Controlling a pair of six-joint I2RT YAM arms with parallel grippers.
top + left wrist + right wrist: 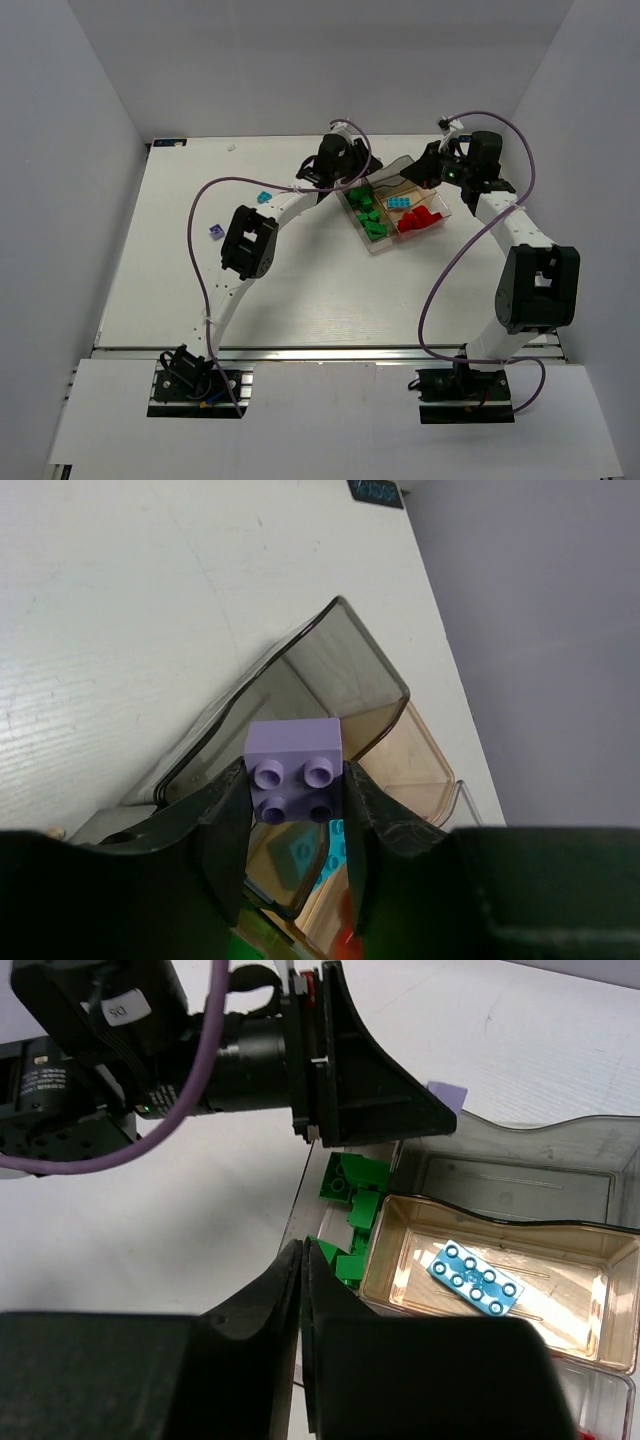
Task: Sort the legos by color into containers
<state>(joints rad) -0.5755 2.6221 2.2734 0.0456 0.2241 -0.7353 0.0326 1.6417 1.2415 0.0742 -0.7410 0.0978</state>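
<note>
We are gripping a light purple lego [293,748] in our left tool [296,785] over the dark compartment of the tray [345,670], near the far edge of the table [300,290]. Our right tool [303,1260] is hovering clenched and empty by the tray (green legos [352,1182], a cyan lego [478,1278] and red legos [418,222] are lying in separate compartments).

Clear brownish tray [374,246] near the table's far edge, right of centre. Green bricks [368,213] in the long section; cyan 2x4 brick [478,1278] and red bricks [418,220] in squarish ones. Loose cyan brick [264,198] and loose purple brick [216,231] lie left of the tray. Purple 2x2 brick [295,770] pinched in left gripper [297,815] above the tray.
</note>
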